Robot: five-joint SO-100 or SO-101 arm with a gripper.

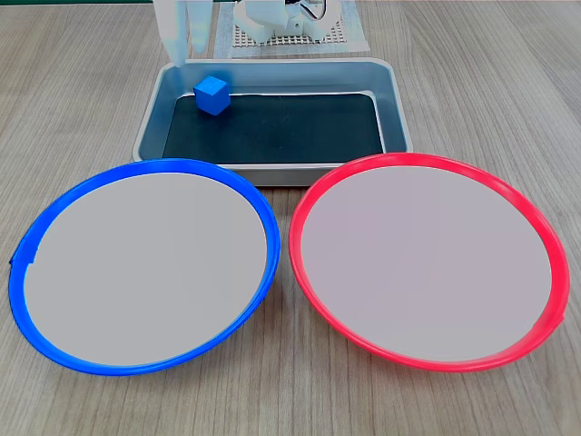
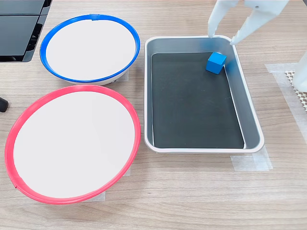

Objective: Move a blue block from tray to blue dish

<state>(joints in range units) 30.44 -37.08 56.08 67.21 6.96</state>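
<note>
The blue block point(image 1: 211, 94) point(image 2: 216, 63) lies in the tray point(image 1: 290, 127) point(image 2: 192, 105), on the black bottom near one corner, close to the wall. My white gripper point(image 1: 189, 54) point(image 2: 221, 39) hangs open just above that corner, with its fingertips over the tray's rim and the block a little below and between them, untouched. In the first exterior view the blue dish point(image 1: 141, 263) sits in front of the tray at the left. It holds nothing. In the second exterior view the blue dish point(image 2: 88, 48) is at the top left.
A red-rimmed dish point(image 1: 427, 259) point(image 2: 72, 143) of the same size lies beside the blue one, also holding nothing. The arm's base stands on a white mesh mat point(image 1: 290, 36) behind the tray. A black device point(image 2: 19, 28) sits at the second exterior view's top left.
</note>
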